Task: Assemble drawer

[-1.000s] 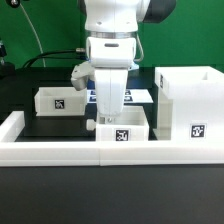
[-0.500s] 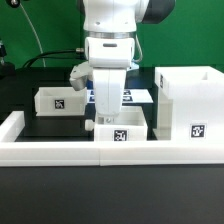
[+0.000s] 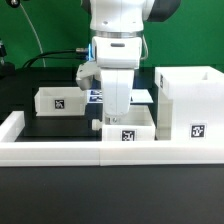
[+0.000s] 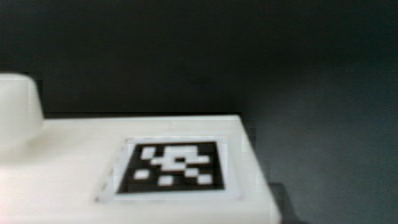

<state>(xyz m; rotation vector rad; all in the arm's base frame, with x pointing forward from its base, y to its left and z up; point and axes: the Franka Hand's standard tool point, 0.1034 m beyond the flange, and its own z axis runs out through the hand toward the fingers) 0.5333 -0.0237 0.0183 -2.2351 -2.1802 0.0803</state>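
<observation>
A small white tray (image 3: 130, 128) with a square tag stands at the front middle against the border wall. My gripper (image 3: 118, 112) reaches straight down into it and looks shut on its rear wall; the fingertips are hidden inside the tray. The wrist view shows the tray's tagged white face (image 4: 175, 168) very close and blurred, with no fingers in sight. The tall open-fronted box (image 3: 190, 105) stands just to the exterior view's right of this tray. A second small tray (image 3: 60, 100) sits on the black table at the exterior view's left.
A long low white border wall (image 3: 60, 152) runs along the front and turns back at the exterior view's left. The marker board (image 3: 143, 96) lies flat behind the arm. Dark cables and equipment stand at the back left.
The arm and the front tray have shifted together toward the exterior view's right, closer to the tall box. The left tray and the box have not moved.
</observation>
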